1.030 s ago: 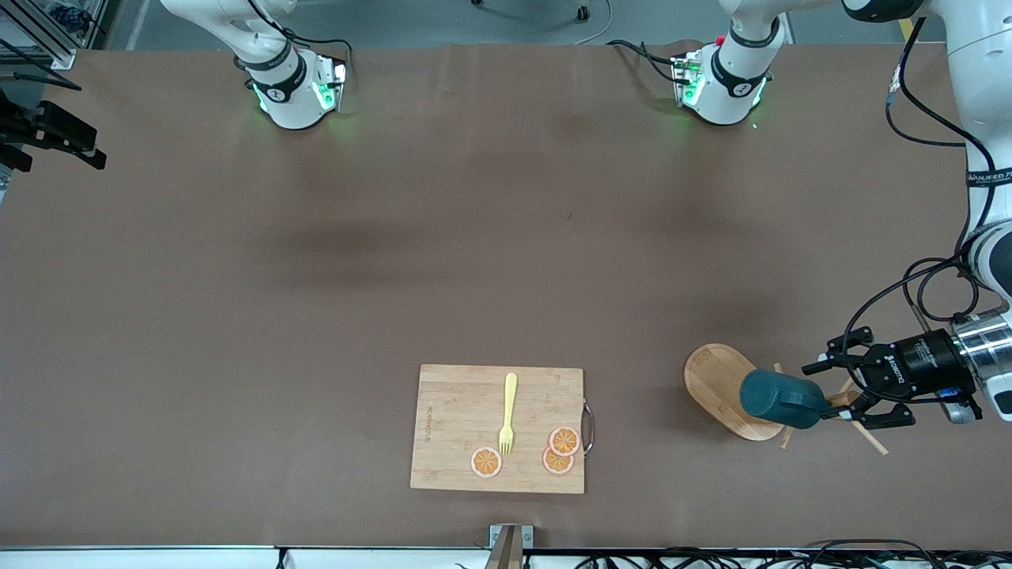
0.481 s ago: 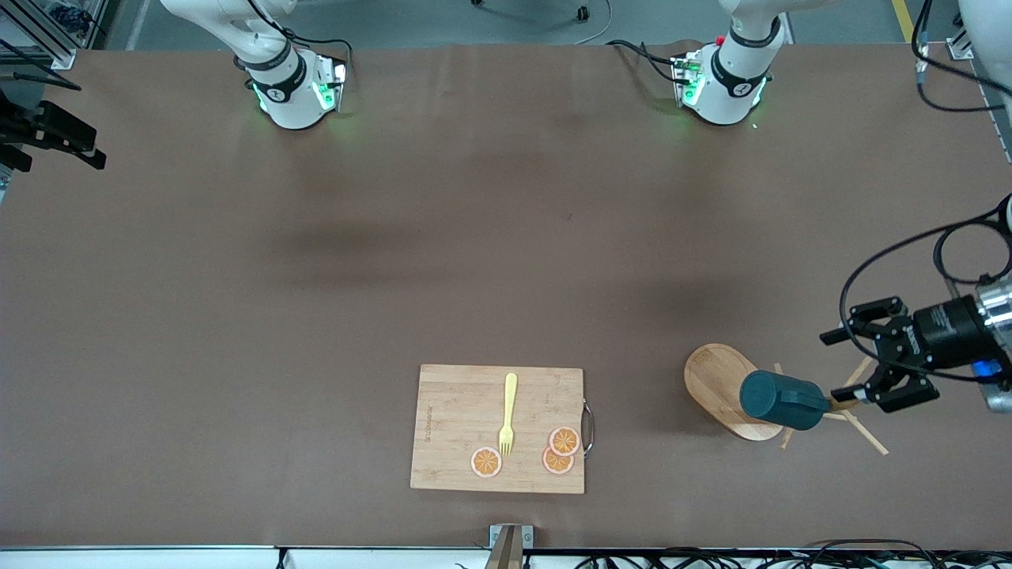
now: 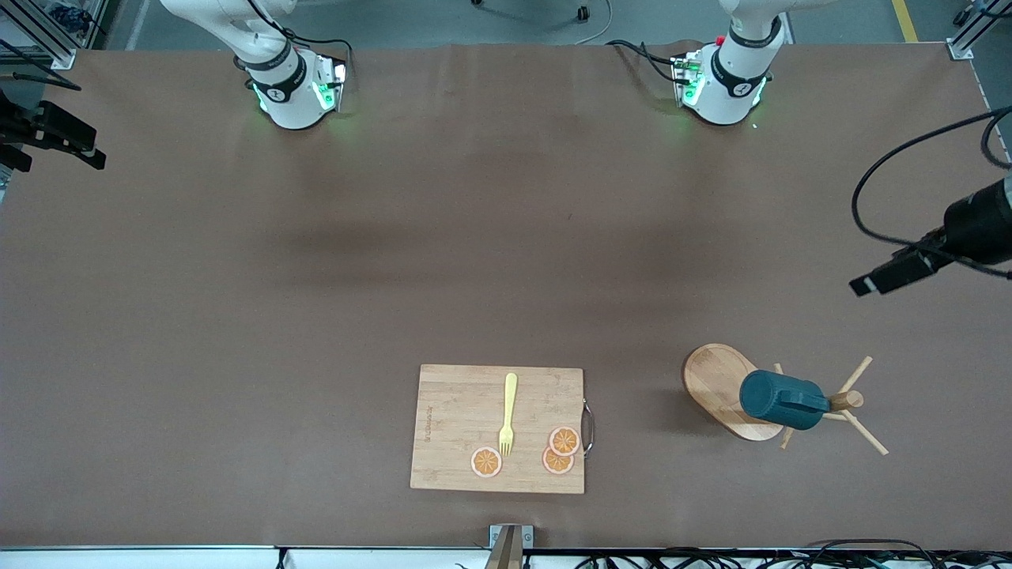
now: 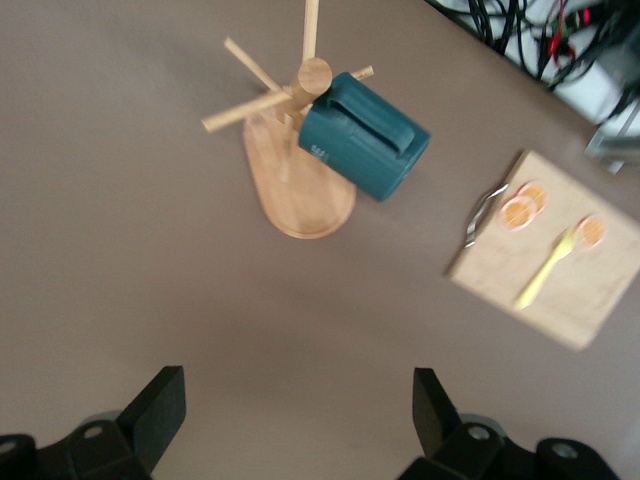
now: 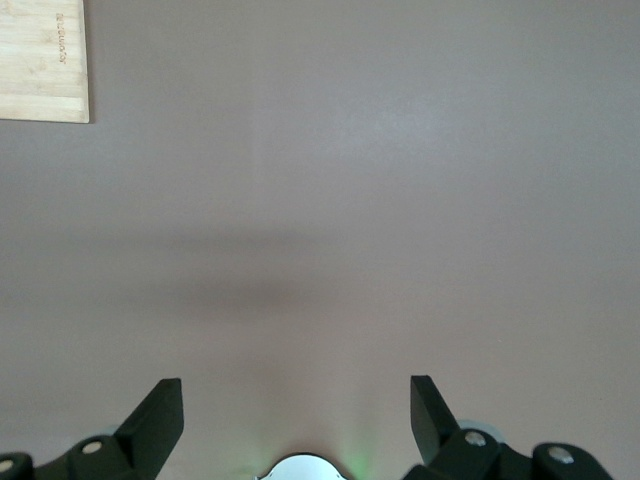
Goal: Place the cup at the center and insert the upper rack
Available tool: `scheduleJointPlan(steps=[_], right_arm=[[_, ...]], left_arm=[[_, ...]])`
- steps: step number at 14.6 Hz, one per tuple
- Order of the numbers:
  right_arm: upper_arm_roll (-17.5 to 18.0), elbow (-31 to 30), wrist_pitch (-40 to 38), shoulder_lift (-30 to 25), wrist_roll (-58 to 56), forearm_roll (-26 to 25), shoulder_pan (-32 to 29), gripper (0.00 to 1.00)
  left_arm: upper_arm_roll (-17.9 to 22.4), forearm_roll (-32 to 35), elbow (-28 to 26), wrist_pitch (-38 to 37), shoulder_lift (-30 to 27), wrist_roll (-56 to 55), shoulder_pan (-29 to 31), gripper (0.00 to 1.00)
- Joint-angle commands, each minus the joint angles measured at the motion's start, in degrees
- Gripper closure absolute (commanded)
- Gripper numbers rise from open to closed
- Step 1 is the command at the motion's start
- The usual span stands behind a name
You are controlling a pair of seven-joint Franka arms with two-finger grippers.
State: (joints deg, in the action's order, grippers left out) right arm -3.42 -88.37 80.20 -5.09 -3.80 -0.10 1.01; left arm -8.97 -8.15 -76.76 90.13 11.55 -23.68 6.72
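Desk (image 3: 474, 261): brown surface, carrying everything listed below.
Board (image 3: 466, 427): rectangular wooden cutting board near the desk edge closest to the front camera, metal handle on the end facing the rack.
Rack (image 3: 723, 387): wooden mug tree on an oval base, toward the left arm's end of the desk, well apart from the board. It stands upright on its base; thin pegs fan out from the post top.
Cup (image 3: 783, 401): dark teal, sitting mouth-first over a peg near the post top, tilted, over the rack base.
Fork (image 3: 508, 412): yellow, lying on the board.
Slices (image 3: 563, 441): three orange slices on the board, by the fork's tines.
Left claw (image 4: 298, 405): released, fingers spread wide, nothing between them. It is up in the air over bare desk at the left arm's end; cup and rack are well apart from it.
Right claw (image 5: 296, 410): released and empty, over bare desk; this arm waits.
Front view only: both arm bases, the full layout; of the left claw just a dark part at the frame edge, and the right claw is at the left frame edge.
Left wrist view only: the cup's handle free of the peg, both left fingers.
Right wrist view only: both right fingers and one corner of the board.
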Motion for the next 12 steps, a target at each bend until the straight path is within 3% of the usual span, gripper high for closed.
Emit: scheduleJointPlan(steps=[1,4,7,8,12], right_arm=[[-0.01,-1.54,0.57,-1.59,-0.51,-0.08,-0.04,0.0],[-0.01,-1.54,0.57,-1.59,-0.51,-0.17,-0.04,0.0],[-0.01,-1.54,0.57,-1.59,-0.51,-0.08,-0.04,0.0],[-0.01,-1.54,0.57,-1.59,-0.51,-0.08,0.05,0.0],[-0.01,-1.54,0.49,-1.59,-0.42,-0.08,0.05,0.0]], left_arm=[[2.01,5.76,-3.65,-1.79,-5.12,7.93,-3.53,0.0],[5.36,7.71,-11.71,-4.88,-12.84,11.45,-8.56,0.0],[5.37,7.71,-26.55,2.83,-23.56,13.39,-10.49,0.0],[5.02,7.71,-29.3,3.47,-25.42,13.39,-10.67,0.0],[4.75,7.71,-28.98,2.33,-25.71,15.14,-10.59,0.0]])
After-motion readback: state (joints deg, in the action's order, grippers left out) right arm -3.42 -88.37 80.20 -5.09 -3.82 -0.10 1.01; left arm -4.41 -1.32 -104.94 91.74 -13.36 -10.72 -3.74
